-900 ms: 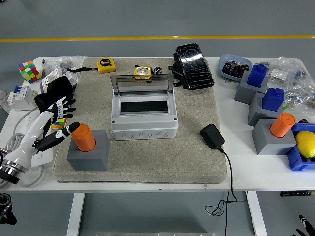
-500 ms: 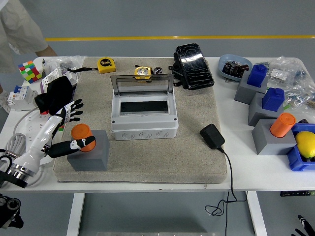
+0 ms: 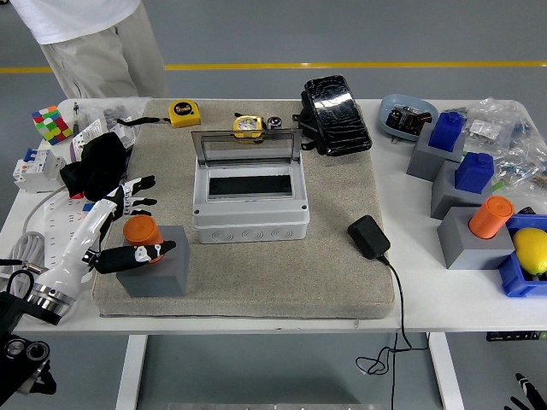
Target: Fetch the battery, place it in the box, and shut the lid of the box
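An orange cylindrical battery (image 3: pixel 140 231) stands upright in a grey block holder (image 3: pixel 162 272) at the mat's front left. My left hand (image 3: pixel 147 219) is open and straddles it: the thumb (image 3: pixel 144 254) lies across the block in front of the battery, the fingers (image 3: pixel 135 194) are spread behind it. The grey box (image 3: pixel 249 209) sits mid-mat with its clear lid (image 3: pixel 246 145) standing open at the back. My right hand (image 3: pixel 526 389) barely shows at the bottom right corner.
A second orange battery (image 3: pixel 490 217) in a grey holder, blue blocks (image 3: pixel 473 171) and a yellow lemon (image 3: pixel 532 249) are at the right. A black charger (image 3: pixel 368 237) lies right of the box. A person (image 3: pixel 85 38) stands at the far left. Clutter lies on the table's left.
My left hand has moved right, closer around the battery, with the thumb swinging across its front. A person has walked into view at the top left.
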Available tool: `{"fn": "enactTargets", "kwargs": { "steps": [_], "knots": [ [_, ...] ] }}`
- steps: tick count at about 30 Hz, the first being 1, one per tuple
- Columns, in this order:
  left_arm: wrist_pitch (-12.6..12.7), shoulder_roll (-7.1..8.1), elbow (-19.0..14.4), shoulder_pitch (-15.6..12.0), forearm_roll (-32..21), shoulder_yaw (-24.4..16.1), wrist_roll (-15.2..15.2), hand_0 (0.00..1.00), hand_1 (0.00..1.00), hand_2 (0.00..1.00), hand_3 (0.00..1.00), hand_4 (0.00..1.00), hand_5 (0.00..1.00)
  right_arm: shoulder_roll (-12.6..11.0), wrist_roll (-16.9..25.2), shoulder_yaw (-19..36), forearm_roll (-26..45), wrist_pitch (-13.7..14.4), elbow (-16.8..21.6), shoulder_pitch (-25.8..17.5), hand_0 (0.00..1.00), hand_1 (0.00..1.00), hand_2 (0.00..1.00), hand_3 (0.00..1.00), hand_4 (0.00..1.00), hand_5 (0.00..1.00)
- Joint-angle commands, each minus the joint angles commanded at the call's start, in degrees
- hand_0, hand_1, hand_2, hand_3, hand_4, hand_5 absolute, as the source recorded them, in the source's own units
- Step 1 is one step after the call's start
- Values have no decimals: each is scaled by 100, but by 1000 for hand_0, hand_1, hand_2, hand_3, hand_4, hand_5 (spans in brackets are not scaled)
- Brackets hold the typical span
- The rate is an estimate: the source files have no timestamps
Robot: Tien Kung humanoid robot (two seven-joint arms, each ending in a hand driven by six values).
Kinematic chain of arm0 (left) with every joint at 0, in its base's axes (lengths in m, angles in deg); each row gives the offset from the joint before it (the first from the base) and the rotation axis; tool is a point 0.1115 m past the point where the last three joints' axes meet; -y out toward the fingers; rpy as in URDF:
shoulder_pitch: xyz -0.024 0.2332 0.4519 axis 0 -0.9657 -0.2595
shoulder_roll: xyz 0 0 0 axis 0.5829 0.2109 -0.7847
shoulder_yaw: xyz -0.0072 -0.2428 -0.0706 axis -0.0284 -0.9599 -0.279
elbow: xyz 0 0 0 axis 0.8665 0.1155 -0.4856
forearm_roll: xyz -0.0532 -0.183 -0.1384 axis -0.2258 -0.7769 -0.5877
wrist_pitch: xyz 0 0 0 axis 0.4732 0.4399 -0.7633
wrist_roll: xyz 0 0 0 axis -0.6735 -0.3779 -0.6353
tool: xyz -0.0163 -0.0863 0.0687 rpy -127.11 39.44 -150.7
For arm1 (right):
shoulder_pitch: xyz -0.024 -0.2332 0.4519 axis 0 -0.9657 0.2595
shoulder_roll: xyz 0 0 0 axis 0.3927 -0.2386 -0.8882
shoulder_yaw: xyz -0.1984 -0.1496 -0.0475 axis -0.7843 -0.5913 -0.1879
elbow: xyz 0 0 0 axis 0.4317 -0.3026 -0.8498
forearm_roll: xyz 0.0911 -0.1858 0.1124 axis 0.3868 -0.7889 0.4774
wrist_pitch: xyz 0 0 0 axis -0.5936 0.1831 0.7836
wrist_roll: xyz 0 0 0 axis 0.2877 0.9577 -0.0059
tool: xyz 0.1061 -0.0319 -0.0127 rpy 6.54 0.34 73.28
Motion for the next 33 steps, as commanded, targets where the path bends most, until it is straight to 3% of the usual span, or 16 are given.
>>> {"fn": "enactTargets", "kwargs": {
  "steps": [2, 3, 14, 15, 20, 21, 32, 33],
  "knots": [
    [-10, -15, 28, 29, -54, 24, -27, 467, 646, 767, 823, 998, 76, 1, -2, -6, 3, -3, 0, -5, 631, 649, 648, 569, 974, 556],
    [-15, -22, 44, 44, -82, 39, -40, 434, 612, 729, 787, 998, 28, 1, -4, -6, 0, -4, 0, -8, 632, 649, 647, 569, 975, 556],
    [-2, -127, 275, 182, -742, 218, -380, 452, 574, 682, 735, 998, 2, 0, -22, -18, 0, -16, 0, -1, 633, 649, 647, 570, 974, 556],
    [-3, -134, 290, 187, -804, 237, -416, 447, 523, 607, 672, 998, 2, -1, -27, -14, -8, -16, 0, -1, 635, 648, 647, 570, 975, 555],
    [9, -149, 343, 200, -1039, 352, -554, 447, 523, 607, 672, 998, 2, 2, -33, -9, -14, -21, 0, -11, 635, 648, 647, 570, 975, 555],
    [13, -151, 347, 198, -1069, 367, -573, 436, 479, 477, 582, 998, 2, 4, -30, -12, -9, -23, 0, -13, 634, 648, 647, 569, 974, 555],
    [-4, -181, 400, 246, -1488, 526, -800, 412, 436, 413, 532, 998, 2, 30, -3, -19, 27, -48, 0, -17, 636, 647, 647, 570, 974, 554],
    [-13, -183, 409, 254, -1527, 537, -807, 360, 401, 391, 511, 998, 2, 31, -4, -16, 25, -47, 0, -16, 637, 647, 646, 570, 974, 554]
  ]
}}
